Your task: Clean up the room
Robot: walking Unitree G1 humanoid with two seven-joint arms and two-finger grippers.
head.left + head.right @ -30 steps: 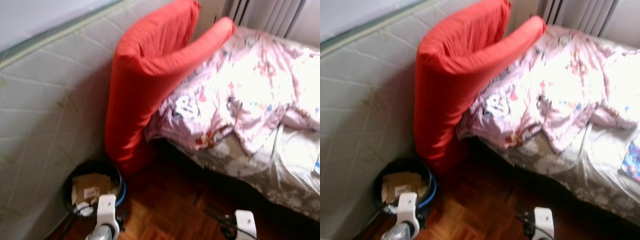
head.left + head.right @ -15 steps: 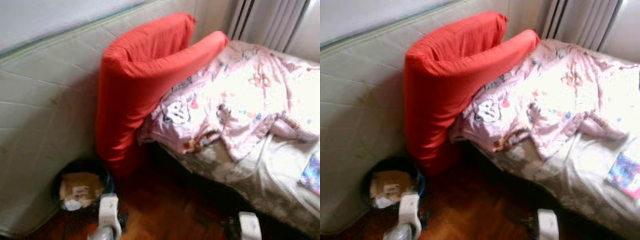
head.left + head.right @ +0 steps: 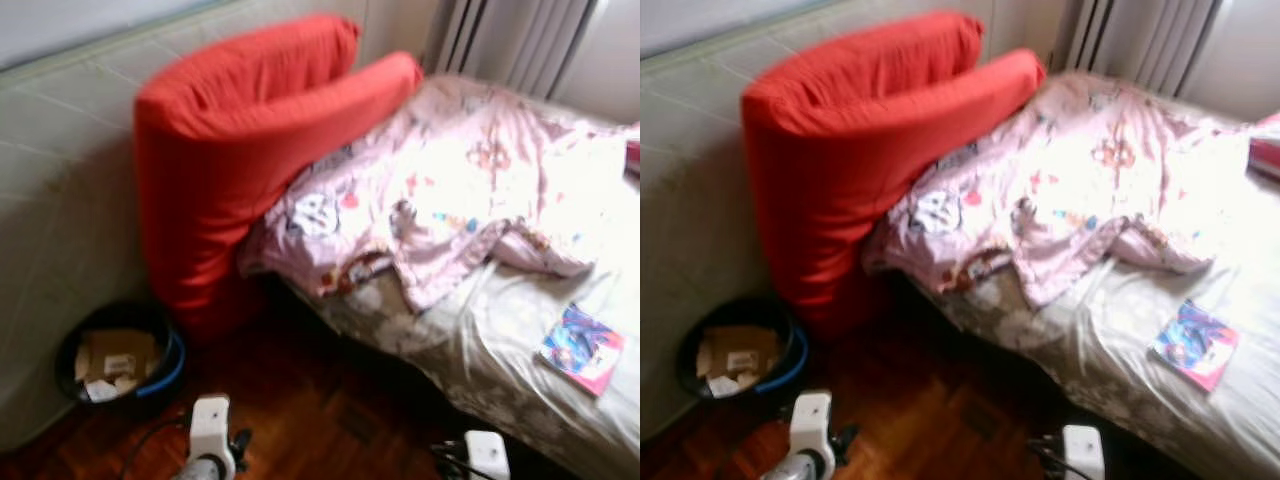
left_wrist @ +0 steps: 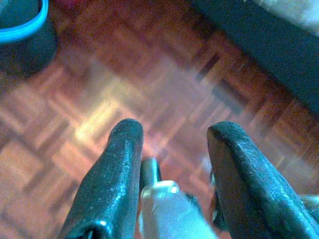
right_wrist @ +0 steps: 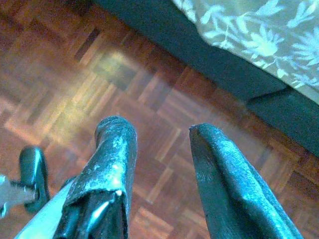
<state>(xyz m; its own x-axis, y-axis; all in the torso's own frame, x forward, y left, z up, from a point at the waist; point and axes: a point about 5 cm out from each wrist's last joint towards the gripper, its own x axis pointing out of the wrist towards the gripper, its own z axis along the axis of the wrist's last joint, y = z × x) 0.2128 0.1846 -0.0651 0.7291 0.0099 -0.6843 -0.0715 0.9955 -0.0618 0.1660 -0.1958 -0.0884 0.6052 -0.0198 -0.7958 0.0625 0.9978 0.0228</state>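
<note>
A bed [image 3: 520,390] with a grey flowered sheet stands ahead on the right, a rumpled pink blanket [image 3: 450,190] spread over it. A colourful book [image 3: 580,350] lies on the sheet near the bed's edge. A big red cushion [image 3: 230,150] leans against an upright mattress [image 3: 60,200] and over the bed's head. A black bin [image 3: 120,360] with a blue rim holds cardboard scraps. My left gripper [image 4: 172,149] and right gripper [image 5: 157,144] hang low over the parquet floor, both open with nothing between the fingers.
Dark parquet floor [image 3: 320,410] runs between the bin and the bed. Grey curtains [image 3: 500,40] hang behind the bed. The bed's dark base [image 5: 199,64] lies close to my right gripper. Something red [image 3: 1265,155] lies at the bed's far right edge.
The camera has swung to the right: bin, cushion and bed have shifted left in the picture and the book on the sheet has come fully into view. Both arms still hang low.
</note>
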